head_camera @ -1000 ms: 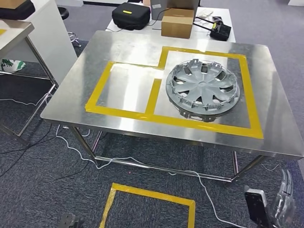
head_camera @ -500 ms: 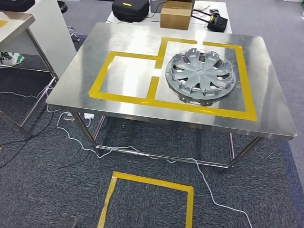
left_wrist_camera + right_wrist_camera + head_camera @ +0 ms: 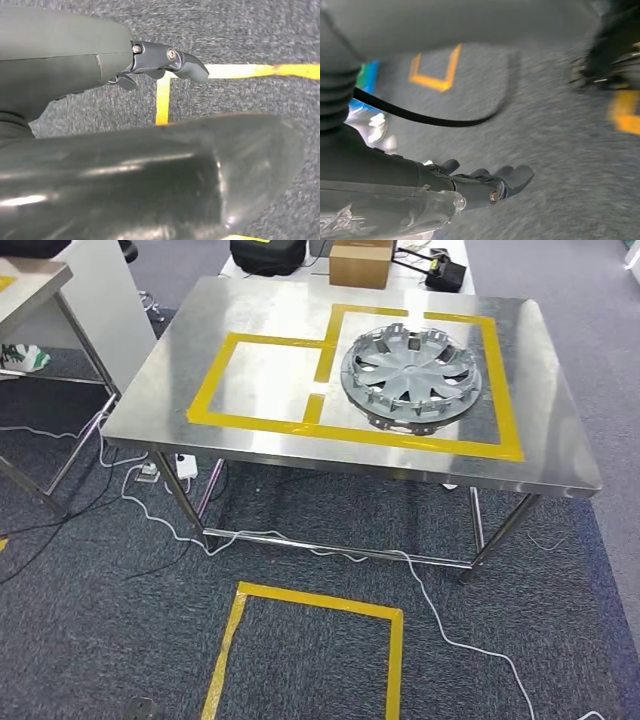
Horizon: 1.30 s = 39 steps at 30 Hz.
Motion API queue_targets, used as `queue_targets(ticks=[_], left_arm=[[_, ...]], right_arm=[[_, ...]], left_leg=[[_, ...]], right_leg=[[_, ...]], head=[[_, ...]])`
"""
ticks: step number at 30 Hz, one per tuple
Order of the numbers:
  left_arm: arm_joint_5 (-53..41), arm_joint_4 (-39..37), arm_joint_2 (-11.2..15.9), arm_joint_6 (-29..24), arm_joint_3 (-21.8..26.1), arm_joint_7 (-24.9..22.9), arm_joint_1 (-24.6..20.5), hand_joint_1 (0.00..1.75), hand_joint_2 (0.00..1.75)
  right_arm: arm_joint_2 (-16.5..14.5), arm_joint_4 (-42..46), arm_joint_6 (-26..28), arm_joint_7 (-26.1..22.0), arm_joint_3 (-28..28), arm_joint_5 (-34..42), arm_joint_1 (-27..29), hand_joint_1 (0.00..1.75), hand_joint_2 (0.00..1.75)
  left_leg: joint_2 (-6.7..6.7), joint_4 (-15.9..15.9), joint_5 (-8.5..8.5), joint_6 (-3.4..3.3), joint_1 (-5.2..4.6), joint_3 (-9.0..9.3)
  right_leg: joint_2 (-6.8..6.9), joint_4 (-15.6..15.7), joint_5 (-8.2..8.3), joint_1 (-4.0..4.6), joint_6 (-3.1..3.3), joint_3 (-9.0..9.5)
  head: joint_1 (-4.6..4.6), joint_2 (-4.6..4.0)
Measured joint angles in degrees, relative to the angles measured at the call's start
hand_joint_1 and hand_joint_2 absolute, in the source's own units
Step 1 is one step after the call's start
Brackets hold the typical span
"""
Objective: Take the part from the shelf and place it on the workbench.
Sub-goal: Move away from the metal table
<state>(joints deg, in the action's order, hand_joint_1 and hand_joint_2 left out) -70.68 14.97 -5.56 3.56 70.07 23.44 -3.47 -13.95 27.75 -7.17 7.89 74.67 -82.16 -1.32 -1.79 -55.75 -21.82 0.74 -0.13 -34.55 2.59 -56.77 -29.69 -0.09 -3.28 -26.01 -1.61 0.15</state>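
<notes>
Both the left hand (image 3: 166, 57) and the right hand (image 3: 486, 185) are being hung over carpet, fingers loosely extended, nothing held. The hubcap (image 3: 410, 375) is lying flat on the workbench (image 3: 543, 450), well ahead, inside the right taped rectangle (image 3: 494, 370).

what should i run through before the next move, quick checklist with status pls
1. Part delivered: the wheel cover lies flat on the workbench. ok
2. Placement: it sits inside the taped yellow box, clear of the table edges. ok
3. The left robot hand holds nothing, fingers out over the carpet. ok
4. The right robot hand holds nothing, though the view is blurred. ok
5. Walking path: a white cable trails across the carpet beside the floor tape square, a likely trip risk. not ok
</notes>
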Motion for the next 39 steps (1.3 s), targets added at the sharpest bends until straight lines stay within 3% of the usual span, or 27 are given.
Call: queue_targets(ticks=[3,5,7,8,9,10,12,14,16,17,18,19,21,22,23,24,25,26,27,29,30,31,33,34,36,38,39], left_arm=[[-0.2,0.0,0.11,0.11,0.01,0.02,-0.06,0.0,0.0],[-0.28,0.0,0.13,0.21,0.01,0.02,0.03,0.0,0.0],[-0.37,0.0,0.09,0.31,0.0,0.04,0.1,0.0,0.0],[-0.43,0.0,0.09,0.34,0.0,0.05,0.08,0.0,0.0],[-0.5,0.0,0.09,0.35,0.0,0.07,0.04,0.0,0.0],[-0.6,0.0,0.1,0.35,0.0,0.08,0.0,0.0,0.0],[-0.76,0.0,0.13,0.35,0.0,0.08,-0.1,0.0,0.0],[-0.83,0.0,0.2,0.34,0.0,0.08,-0.26,0.0,0.0],[-0.9,0.0,0.24,0.33,0.0,0.08,-0.42,0.0,0.0],[-0.97,-0.01,0.15,0.33,0.0,0.08,-0.45,0.0,0.0],[-1.07,-0.01,0.14,0.33,0.01,0.08,-0.46,0.0,0.0],[-1.16,-0.01,0.11,0.33,0.01,0.08,-0.43,0.0,0.0],[-1.33,0.0,0.23,0.33,0.02,0.08,-0.31,0.0,0.0],[-1.37,0.0,0.28,0.33,0.02,0.08,-0.24,0.0,0.0],[-1.4,0.0,0.34,0.34,0.02,0.08,-0.2,0.0,0.0],[-1.44,0.0,0.36,0.34,0.02,0.09,-0.2,0.0,0.0],[-1.48,0.0,0.38,0.35,0.02,0.11,-0.21,0.0,0.0],[-1.52,0.0,0.37,0.35,0.02,0.14,-0.23,0.0,0.0],[-1.57,0.0,0.36,0.35,0.02,0.16,-0.28,0.0,0.0],[-1.68,0.0,0.35,0.35,0.01,0.22,-0.4,0.0,0.0],[-1.74,0.0,0.37,0.35,0.01,0.26,-0.48,0.0,0.0],[-1.83,0.0,0.37,0.35,0.0,0.29,-0.54,0.0,0.0],[-1.91,0.0,0.38,0.35,0.0,0.33,-0.51,0.0,0.0],[-1.93,0.0,0.39,0.35,0.01,0.33,-0.41,0.0,0.0],[-1.96,0.0,0.35,0.36,0.01,0.32,-0.23,0.0,0.0],[-2.0,0.0,0.26,0.38,0.0,0.32,-0.26,0.0,0.0],[-2.02,0.0,0.24,0.39,0.0,0.32,-0.29,0.0,0.0]], right_arm=[[-0.08,-0.31,-0.69,-0.78,2.07,1.82,-0.59,0.0,0.0],[-0.1,-0.45,-0.92,-0.86,3.14,2.39,-0.63,0.0,0.0],[-0.1,-0.57,-1.01,-0.91,3.85,2.65,-0.74,0.0,0.0],[-0.1,-0.67,-1.02,-0.91,4.15,2.69,-0.78,0.0,0.0],[-0.1,-0.79,-1.04,-0.86,4.43,2.69,-0.81,0.0,0.0],[-0.11,-0.92,-1.06,-0.82,4.67,2.69,-0.81,0.0,0.0],[-0.15,-1.18,-1.1,-0.74,5.14,2.72,-0.91,0.0,0.0],[-0.22,-1.34,-1.09,-0.83,5.48,2.8,-1.2,0.0,0.0],[-0.25,-1.4,-1.03,-1.24,5.69,3.0,-1.37,0.0,0.0],[-0.22,-1.42,-1.01,-1.5,5.85,3.04,-1.31,0.0,0.0],[-0.21,-1.46,-0.99,-1.71,6.0,2.91,-1.18,0.0,0.0],[-0.2,-1.51,-1.01,-1.84,6.12,2.61,-1.03,0.0,0.0],[-0.19,-1.68,-1.14,-1.95,6.15,1.86,-0.96,0.0,0.0],[-0.19,-1.78,-1.25,-2.01,6.13,1.58,-1.05,0.0,0.0],[-0.19,-1.89,-1.35,-2.09,6.08,1.39,-1.16,0.0,0.0],[-0.18,-1.98,-1.41,-2.17,6.03,1.26,-1.25,0.0,0.0],[-0.18,-2.05,-1.44,-2.24,5.97,1.13,-1.27,0.0,0.0],[-0.16,-2.11,-1.44,-2.28,5.92,1.04,-1.28,0.0,0.0],[-0.16,-2.14,-1.44,-2.3,5.87,0.96,-1.3,0.0,0.0],[-0.15,-2.17,-1.45,-2.35,5.74,0.83,-1.51,0.0,0.0],[-0.15,-2.2,-1.46,-2.38,5.67,0.79,-1.61,0.0,0.0],[-0.13,-2.23,-1.48,-2.41,5.61,0.77,-1.65,0.0,0.0],[-0.1,-2.28,-1.51,-2.39,5.57,0.76,-1.52,0.0,0.0],[-0.08,-2.29,-1.51,-2.36,5.57,0.75,-1.46,0.0,0.0],[-0.08,-2.31,-1.51,-2.3,5.57,0.73,-1.42,0.0,0.0],[-0.08,-2.31,-1.62,-2.3,5.57,0.69,-1.39,0.0,0.0],[-0.08,-2.31,-1.73,-2.3,5.57,0.67,-1.36,0.0,0.0]], left_leg=[[-0.87,-0.2,0.34,1.03,0.13,-0.28],[-0.01,-3.2,-3.7,1.65,0.25,-1.52],[0.92,-10.15,-9.86,1.88,0.27,-3.42],[1.09,-13.51,-11.5,1.86,0.25,-4.03],[1.19,-15.63,-11.74,1.76,0.22,-3.98],[1.31,-15.85,-10.74,1.6,0.2,-3.04],[2.4,-10.74,-7.92,1.09,0.2,1.63],[4.59,-2.69,-7.35,0.57,0.25,7.45],[5.49,1.3,-7.87,0.15,0.18,9.79],[5.05,1.62,-7.79,-0.14,0.23,9.5],[4.55,1.48,-7.27,-0.46,0.2,9.06],[3.99,1.44,-6.74,-0.89,0.22,8.59],[2.98,1.45,-5.54,-1.46,0.28,7.37],[2.49,1.43,-4.92,-1.59,0.25,6.64],[2.04,1.38,-4.27,-1.55,0.23,5.83],[1.64,1.32,-3.62,-1.47,0.23,4.99],[1.32,1.23,-3.0,-1.36,0.23,4.14],[1.11,1.1,-2.4,-1.21,0.23,3.32],[0.97,0.92,-1.83,-1.01,0.24,2.56],[0.87,0.51,-0.85,-0.45,0.09,1.43],[0.85,0.37,-0.38,-0.15,0.02,1.15],[0.84,0.34,0.09,0.17,0.0,0.98],[0.89,0.28,0.65,0.86,0.17,0.68],[0.98,-0.31,-0.3,1.22,0.26,0.27],[1.17,-4.31,-5.19,1.76,0.39,-1.29],[1.24,-11.79,-10.65,2.07,0.45,-3.36],[1.26,-14.79,-11.63,2.16,0.46,-3.82]], right_leg=[[-1.04,0.61,0.75,0.17,1.6,-0.97],[-1.73,0.65,2.2,0.06,2.54,-2.41],[-2.69,0.58,3.76,0.07,2.92,-4.22],[-3.2,0.54,4.54,0.1,2.95,-5.15],[-3.74,0.51,5.31,0.12,2.9,-6.12],[-4.29,0.48,6.05,0.13,2.82,-7.06],[-5.45,0.44,7.51,0.11,2.55,-8.71],[-6.55,0.21,8.8,0.31,2.14,-10.06],[-7.54,0.21,10.23,0.46,1.58,-10.99],[-7.93,0.34,10.91,0.41,1.27,-11.35],[-7.64,0.27,10.87,0.36,0.98,-11.68],[-6.79,-0.53,9.74,0.3,0.7,-12.19],[-4.31,-5.9,4.31,0.19,0.22,-13.94],[-3.55,-9.92,1.32,0.09,-0.02,-14.91],[-3.21,-13.74,-0.66,0.02,-0.23,-15.53],[-3.08,-16.29,-1.18,-0.03,-0.37,-15.45],[-3.04,-17.11,-0.41,-0.06,-0.45,-14.51],[-3.03,-15.92,1.14,-0.08,-0.46,-12.52],[-3.02,-12.8,2.45,-0.08,-0.39,-9.46],[-3.01,-4.14,2.14,-0.02,-0.04,-2.66],[-3.02,-0.94,1.28,0.05,0.25,-0.6],[-3.03,0.67,0.59,0.17,0.6,0.19],[-2.93,0.91,1.14,0.27,1.59,-0.62],[-2.85,0.89,1.7,0.25,2.14,-1.18],[-2.74,0.99,3.11,0.1,2.98,-2.6],[-2.77,0.9,4.59,0.12,3.23,-4.42],[-2.78,0.82,5.33,0.12,3.18,-5.37]], head=[[0.04,-0.01],[0.29,0.0],[0.51,0.01],[0.54,0.01],[0.56,0.01],[0.55,0.01],[0.56,0.01],[0.54,0.01],[0.5,0.01],[0.49,0.01],[0.47,0.01],[0.39,0.01],[0.13,0.01],[0.02,0.01],[-0.03,0.01],[-0.06,0.01],[-0.06,0.01],[-0.06,0.01],[-0.05,0.01],[-0.08,0.01],[-0.1,0.01],[-0.12,0.01],[-0.19,0.01],[-0.14,0.01],[0.08,0.01],[0.26,0.01],[0.25,0.01]])
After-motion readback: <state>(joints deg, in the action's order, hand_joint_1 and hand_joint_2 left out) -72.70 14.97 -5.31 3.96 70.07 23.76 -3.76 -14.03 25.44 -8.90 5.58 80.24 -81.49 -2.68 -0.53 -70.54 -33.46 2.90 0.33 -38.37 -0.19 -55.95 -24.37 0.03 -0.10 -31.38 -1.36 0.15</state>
